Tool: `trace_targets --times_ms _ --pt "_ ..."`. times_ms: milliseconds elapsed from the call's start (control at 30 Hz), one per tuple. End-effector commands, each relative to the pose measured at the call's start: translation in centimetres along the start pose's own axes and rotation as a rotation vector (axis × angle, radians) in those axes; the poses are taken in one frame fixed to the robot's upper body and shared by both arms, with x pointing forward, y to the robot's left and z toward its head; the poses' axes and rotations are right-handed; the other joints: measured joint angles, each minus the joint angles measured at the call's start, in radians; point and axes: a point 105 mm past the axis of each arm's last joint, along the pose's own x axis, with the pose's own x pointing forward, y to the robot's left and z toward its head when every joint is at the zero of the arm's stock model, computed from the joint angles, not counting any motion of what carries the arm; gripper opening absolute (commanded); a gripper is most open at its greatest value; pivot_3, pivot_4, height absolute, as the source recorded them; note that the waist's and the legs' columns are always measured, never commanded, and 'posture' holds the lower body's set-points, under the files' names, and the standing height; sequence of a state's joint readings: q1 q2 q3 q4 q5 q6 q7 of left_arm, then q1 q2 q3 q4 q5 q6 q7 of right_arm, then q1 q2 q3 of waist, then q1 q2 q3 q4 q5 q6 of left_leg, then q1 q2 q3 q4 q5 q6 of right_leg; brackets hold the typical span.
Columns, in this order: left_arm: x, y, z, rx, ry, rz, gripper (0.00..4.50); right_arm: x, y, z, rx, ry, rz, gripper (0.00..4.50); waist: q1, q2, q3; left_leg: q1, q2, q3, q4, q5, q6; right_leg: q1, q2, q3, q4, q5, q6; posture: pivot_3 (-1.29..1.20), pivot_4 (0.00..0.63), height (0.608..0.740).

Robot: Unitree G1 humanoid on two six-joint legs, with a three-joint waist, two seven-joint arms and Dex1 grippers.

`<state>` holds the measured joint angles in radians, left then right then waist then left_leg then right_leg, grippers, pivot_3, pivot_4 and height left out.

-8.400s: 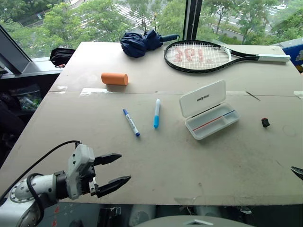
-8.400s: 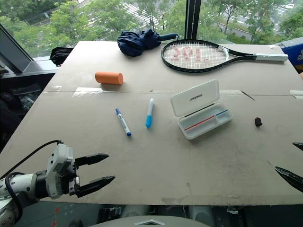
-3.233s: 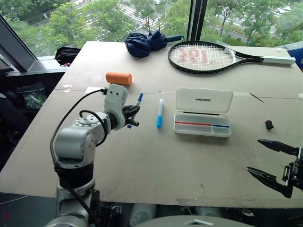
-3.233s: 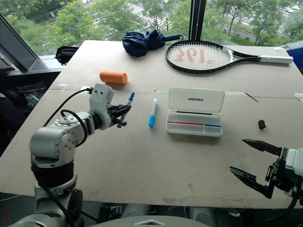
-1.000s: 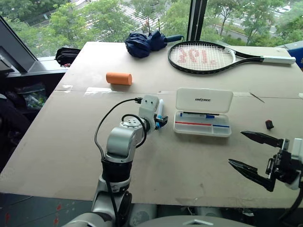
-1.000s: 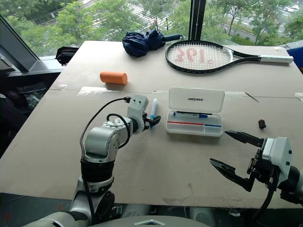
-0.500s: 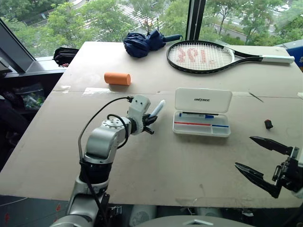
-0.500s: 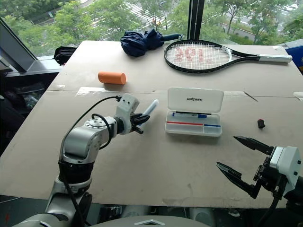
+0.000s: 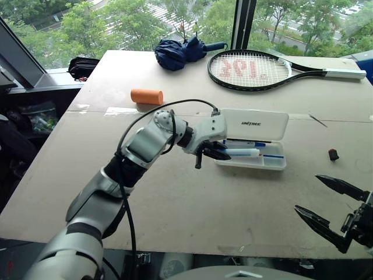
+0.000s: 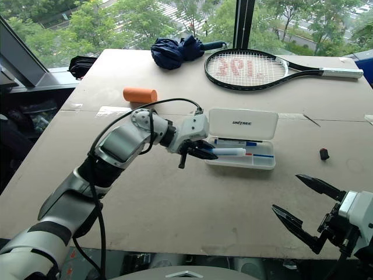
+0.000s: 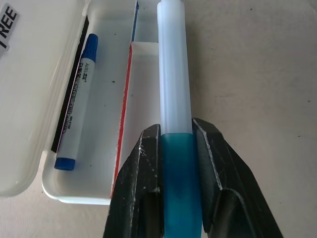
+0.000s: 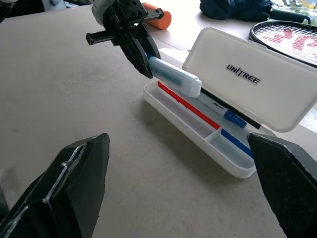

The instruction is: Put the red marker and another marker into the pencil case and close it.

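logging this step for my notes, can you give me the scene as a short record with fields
pencil case: open, lid standing up at the back
in the case: dark blue marker lying in the rear compartment
left gripper: fingers shut on the light blue marker, held over the case
right gripper: open, holding nothing, near the table's front edge
elsewhere on table: orange cylinder, tennis racket, folded umbrella, small black object
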<state>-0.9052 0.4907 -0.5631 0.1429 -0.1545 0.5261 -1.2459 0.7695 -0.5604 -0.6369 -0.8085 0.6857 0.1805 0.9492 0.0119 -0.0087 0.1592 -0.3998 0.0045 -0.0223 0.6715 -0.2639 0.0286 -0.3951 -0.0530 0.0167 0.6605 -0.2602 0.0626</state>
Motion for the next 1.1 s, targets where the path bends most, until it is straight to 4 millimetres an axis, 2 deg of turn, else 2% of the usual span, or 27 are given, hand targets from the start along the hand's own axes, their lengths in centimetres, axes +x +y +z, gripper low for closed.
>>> trace_targets --times_ms 33,167,467,733,967,1100 --pt "0.5 0.8 0.7 0.072 0.014 -0.011 0.26 -0.5 0.6 1.0 -0.054 -0.013 -0.033 4.5 -0.003 0.0 0.001 0.0 0.001 0.0 0.0 0.0 0.0 0.0 0.001 0.0 0.0 0.0 0.0 0.0 0.15 0.73" --pt "1.3 1.3 0.6 0.091 0.036 -0.025 0.26 -0.8 1.1 1.0 -0.045 -0.009 -0.059 4.5 0.0 0.0 0.0 0.0 0.001 0.0 0.0 0.0 0.0 -0.001 0.001 0.0 0.001 0.0 0.0 0.0 0.15 0.73" --pt "1.7 1.6 0.0 0.089 0.07 -0.028 0.26 -1.2 1.6 1.1 -0.041 -0.003 -0.09 4.5 0.001 0.0 0.001 0.0 0.002 0.001 0.0 0.0 0.0 -0.001 0.001 0.0 0.001 0.0 0.0 0.0 0.15 0.73" --pt "0.2 1.4 1.5 0.05 0.001 -0.013 4.0 -1.1 1.3 1.2 -0.043 -0.004 -0.086 4.5 0.0 0.0 0.001 0.0 0.002 0.0 0.0 0.0 0.0 -0.001 0.001 0.0 0.001 0.0 0.0 0.0 0.15 0.73" --pt "-2.5 0.8 2.7 0.022 -0.117 0.061 4.0 -0.5 0.2 0.9 -0.039 0.003 -0.1 4.5 0.0 0.0 0.001 0.0 0.003 0.0 0.0 0.0 0.0 -0.001 0.001 0.0 0.001 0.0 0.0 0.0 0.15 0.73" --pt "-5.6 -2.0 4.3 -0.019 -0.376 0.079 4.0 0.6 -4.7 -1.1 -0.032 0.114 -0.371 4.5 -0.009 0.0 0.001 0.0 0.005 0.001 0.001 0.0 0.0 -0.001 0.0 0.002 0.002 0.0 0.0 0.0 0.15 0.73"
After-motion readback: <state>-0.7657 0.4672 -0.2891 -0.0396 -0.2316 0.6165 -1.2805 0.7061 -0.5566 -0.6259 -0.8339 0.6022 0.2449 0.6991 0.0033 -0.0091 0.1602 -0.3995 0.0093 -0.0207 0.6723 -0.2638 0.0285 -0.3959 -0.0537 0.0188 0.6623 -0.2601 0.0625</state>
